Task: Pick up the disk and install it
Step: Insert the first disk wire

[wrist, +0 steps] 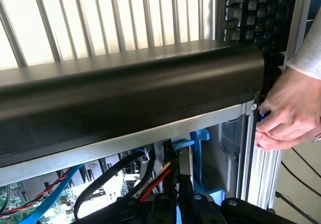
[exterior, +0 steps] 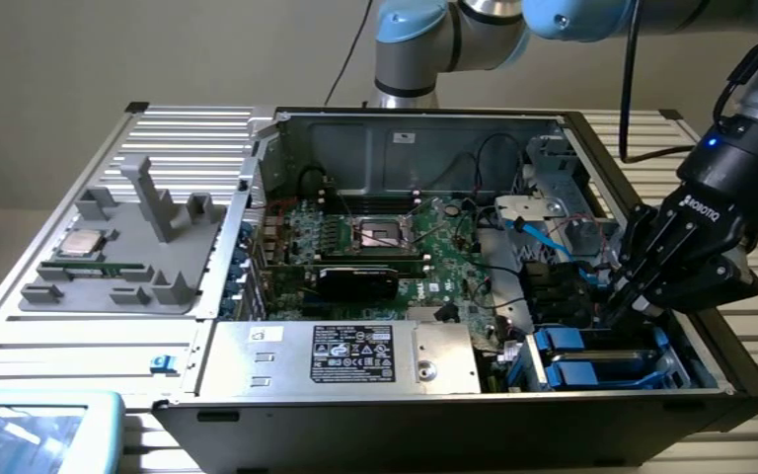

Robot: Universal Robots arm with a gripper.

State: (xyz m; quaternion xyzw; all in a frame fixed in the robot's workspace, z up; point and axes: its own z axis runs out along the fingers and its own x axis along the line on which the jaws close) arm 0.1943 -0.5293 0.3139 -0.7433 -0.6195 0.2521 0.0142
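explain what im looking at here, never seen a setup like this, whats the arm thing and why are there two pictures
The big jointed machine is a robot arm. At its end is a black grasping tool, closed and reaching down into the corner of an open computer case where blue drive carriers sit. Whether it grips a disk there cannot be made out.

One picture comes from a camera standing off to the side. The other comes from a camera on the arm's wrist, looking past the case's black edge at cables and a blue plastic part. A person's hand touches the case corner there.

On the slatted table, toward the exterior view's left, lies a grey tray holding a small silver chip.
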